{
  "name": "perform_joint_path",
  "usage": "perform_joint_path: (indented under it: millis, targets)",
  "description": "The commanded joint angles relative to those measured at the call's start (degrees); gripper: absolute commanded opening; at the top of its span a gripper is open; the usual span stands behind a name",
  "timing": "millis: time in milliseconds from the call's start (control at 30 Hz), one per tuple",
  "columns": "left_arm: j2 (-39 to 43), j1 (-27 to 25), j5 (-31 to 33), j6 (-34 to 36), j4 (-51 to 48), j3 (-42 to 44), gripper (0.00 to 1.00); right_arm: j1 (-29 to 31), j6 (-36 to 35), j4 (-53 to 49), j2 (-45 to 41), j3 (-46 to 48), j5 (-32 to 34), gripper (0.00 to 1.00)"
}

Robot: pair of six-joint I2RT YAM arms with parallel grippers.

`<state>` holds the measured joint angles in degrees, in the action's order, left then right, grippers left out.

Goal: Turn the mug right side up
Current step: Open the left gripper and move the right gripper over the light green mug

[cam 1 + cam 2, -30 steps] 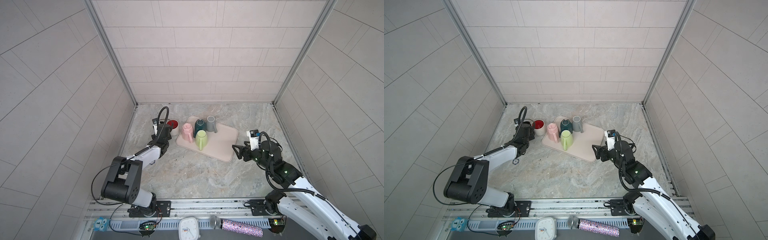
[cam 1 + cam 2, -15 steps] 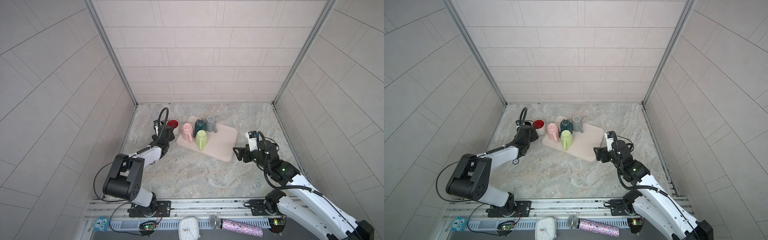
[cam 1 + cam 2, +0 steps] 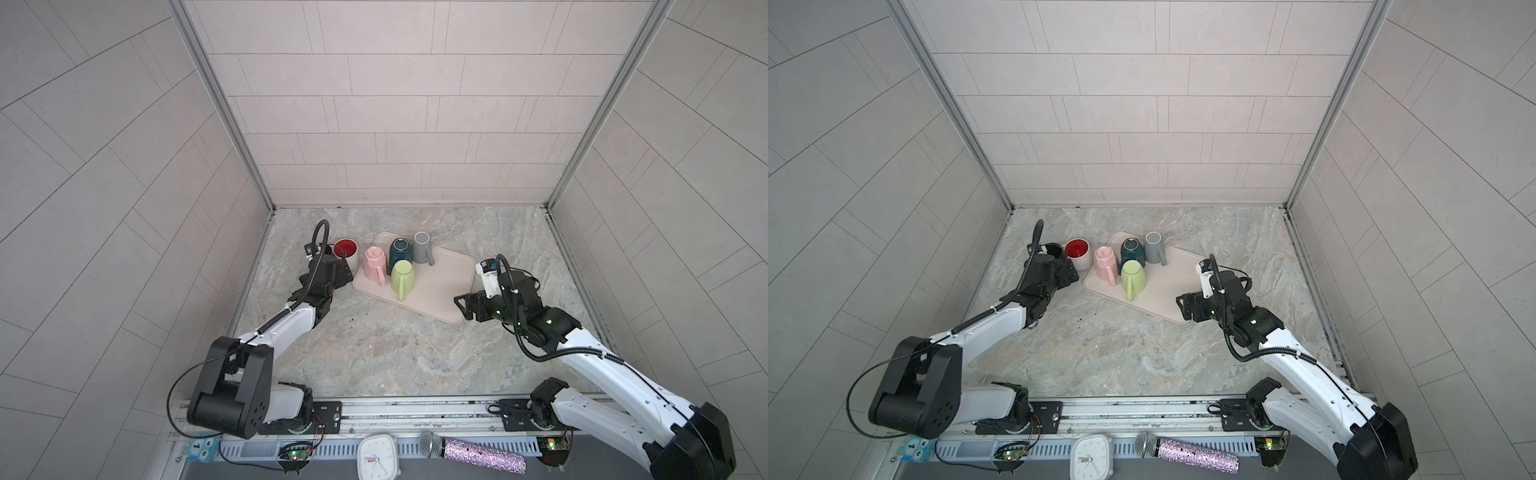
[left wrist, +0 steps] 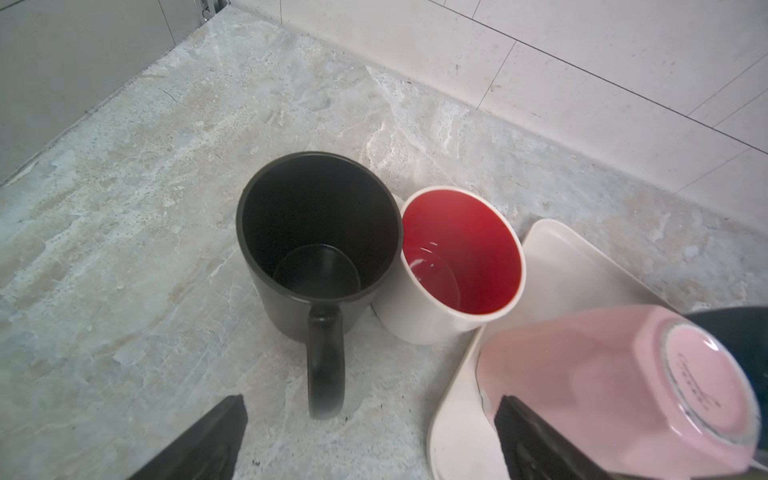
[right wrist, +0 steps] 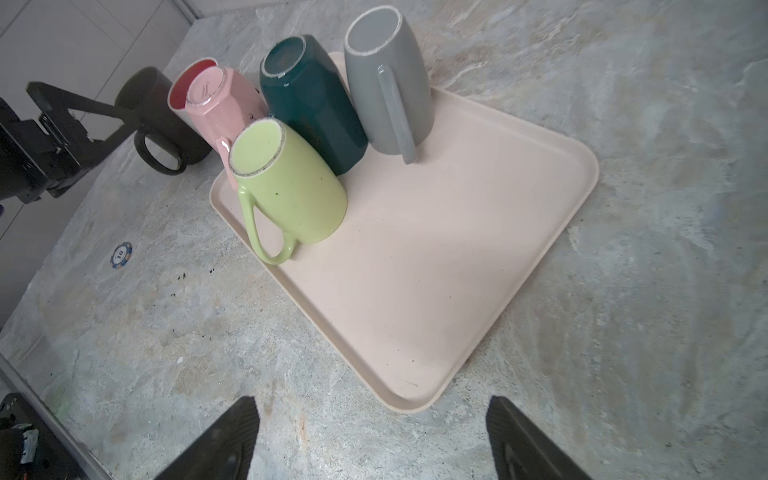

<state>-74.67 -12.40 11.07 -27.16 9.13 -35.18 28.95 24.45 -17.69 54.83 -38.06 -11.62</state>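
Black mug [image 4: 318, 249]: upright on counter [image 4: 124, 249], handle just ahead of left jaws; released just now, jaws wide, empty. Right jaws: open, empty, tray [image 5: 415, 270] corner ahead. Turn judged done.

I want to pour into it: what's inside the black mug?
Nothing shows: the black mug stands mouth up, its dark floor and far inner wall bare. The inner wall on its handle side is hidden behind the rim.
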Motion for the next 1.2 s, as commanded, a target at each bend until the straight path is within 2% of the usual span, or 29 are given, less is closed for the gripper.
perform_joint_path:
  millis: [0,200,333,467,567,833,1100,1167]
  targets:
    - [4.87,-0.41,-1.89,0.53,-5.89,2.09,1.0,3.15,0.91,1.37,3.35,-2.19,0.46,0.88]
    - [14.77,-1.32,-4.12,1.96,-8.73,6.29,1.0,8.53,0.95,1.76,15.53,-10.21,3.77,0.87]
    - [18.71,-5.52,-4.29,3.27,-3.47,11.64,1.0,11.29,1.43,0.57,23.48,-16.74,6.87,0.84]
    - [18.48,-6.08,-5.18,4.01,-3.07,11.92,1.0,13.44,3.55,0.43,30.74,-21.98,8.38,0.8]
    - [18.03,-6.66,-8.16,3.27,-1.4,12.13,1.0,14.57,5.7,0.39,35.1,-25.19,9.14,0.73]
    - [17.38,-7.37,-8.25,3.08,-0.42,12.79,1.0,15.7,6.25,-3.45,42.65,-33.52,10.12,0.55]
    - [17.59,-9.21,-7.6,3.5,-1.46,12.61,1.0,16.13,6.81,-5.9,47.89,-38.51,11.15,0.5]
    - [17.48,-9.28,-7.85,3.23,-1.14,12.75,1.0,16.23,7.08,-6.69,49.06,-39.5,11.87,0.46]
